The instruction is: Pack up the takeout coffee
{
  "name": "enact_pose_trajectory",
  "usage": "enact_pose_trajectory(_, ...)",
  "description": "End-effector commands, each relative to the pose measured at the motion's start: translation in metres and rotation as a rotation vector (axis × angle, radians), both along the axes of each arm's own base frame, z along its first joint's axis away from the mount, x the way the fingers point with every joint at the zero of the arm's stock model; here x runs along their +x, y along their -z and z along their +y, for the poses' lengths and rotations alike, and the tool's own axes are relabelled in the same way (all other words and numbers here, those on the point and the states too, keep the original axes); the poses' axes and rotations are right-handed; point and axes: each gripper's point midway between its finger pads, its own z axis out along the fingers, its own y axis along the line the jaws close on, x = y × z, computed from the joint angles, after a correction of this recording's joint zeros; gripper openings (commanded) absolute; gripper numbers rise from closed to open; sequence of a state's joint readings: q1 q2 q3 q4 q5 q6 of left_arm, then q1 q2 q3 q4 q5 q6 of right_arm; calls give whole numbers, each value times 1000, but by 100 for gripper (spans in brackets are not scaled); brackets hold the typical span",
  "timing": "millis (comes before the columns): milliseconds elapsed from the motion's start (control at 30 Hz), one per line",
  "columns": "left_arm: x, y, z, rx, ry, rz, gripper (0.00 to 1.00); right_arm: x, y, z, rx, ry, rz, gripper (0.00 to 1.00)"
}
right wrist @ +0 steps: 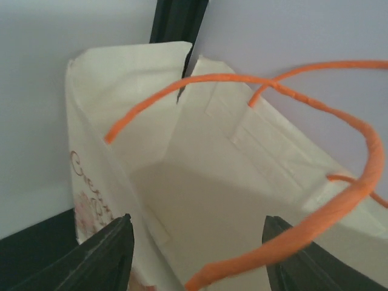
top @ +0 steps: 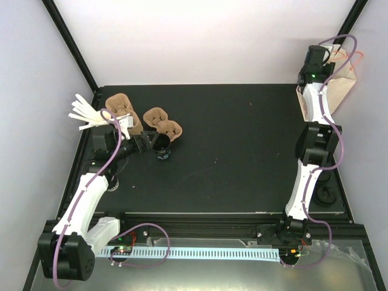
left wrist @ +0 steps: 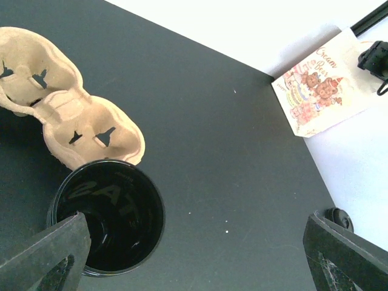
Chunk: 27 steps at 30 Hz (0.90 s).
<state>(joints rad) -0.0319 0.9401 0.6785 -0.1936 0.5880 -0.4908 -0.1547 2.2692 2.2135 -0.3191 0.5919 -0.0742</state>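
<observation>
The left gripper [left wrist: 197, 257] is spread wide and grasps nothing. The black paper cup [left wrist: 106, 218] stands between its jaws, close beside the left-hand finger, with a pulp cup carrier [left wrist: 91, 124] just beyond. The right gripper [right wrist: 197, 254], jaws parted and empty, hangs over the white paper bag [right wrist: 200, 176]; only its wrist camera sees inside the bag's mouth, and both wrist cameras show its printed front.

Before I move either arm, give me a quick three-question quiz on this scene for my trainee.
1. True or false: the black cup beside the left hand has a lid on it.
2. Whose open mouth does the right hand face? A) a plastic crate B) the paper bag C) a metal tray
3. What colour are the bag's handles?
Key: 1 false; 2 B; 3 orange.
</observation>
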Motion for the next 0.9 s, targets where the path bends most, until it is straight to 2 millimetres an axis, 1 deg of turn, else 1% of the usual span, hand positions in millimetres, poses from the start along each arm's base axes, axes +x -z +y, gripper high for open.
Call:
enact_pose_trajectory(0, 4, -12, -2, -4, 22, -27, 99, -7, -5, -1, 13, 7, 8, 49)
enact_pose_trajectory(33, 4, -12, -3, -6, 26, -25, 99, -9, -3, 1, 21, 0, 16, 42)
enact_pose_trajectory(100, 3, -13, -2, -5, 26, -30, 99, -15, -1, 4, 31, -5, 17, 26)
enact_pose_trajectory(133, 3, -14, -3, -4, 28, -35, 99, -19, -4, 5, 33, -10, 8, 19)
enact_pose_trajectory(200, 1, -16, -3, -2, 32, -40, 99, -25, -12, 11, 30, -26, -12, 9)
enact_pose_trajectory(267, 0, -17, -3, 1, 31, -43, 99, -31, -22, 22, 16, -56, -28, 3)
enact_pose_trajectory(367, -4, -18, -3, 2, 34, -46, 99, -44, -39, 49, -23, -109, -36, 1)
enact_pose_trajectory(433, -8, -18, -3, 3, 34, -42, 99, -55, -50, 75, -50, -152, -55, 1)
enact_pose_trajectory(467, -10, -19, -3, 2, 35, -42, 99, -67, -62, 86, -58, -173, -78, 1)
enact_pose_trajectory(533, -15, -21, -3, 0, 40, -44, 99, -86, -71, 109, -51, -230, -102, 1)
enact_pose_trajectory(667, -27, -26, -4, -2, 44, -63, 99, -131, -87, 155, -13, -352, -137, 1)
enact_pose_trajectory(767, -37, -32, -5, -6, 49, -82, 99, -166, -96, 192, 21, -457, -141, 1)
enact_pose_trajectory(867, -47, -39, -7, -21, 65, -91, 99, -201, -94, 231, 84, -580, -135, 1)
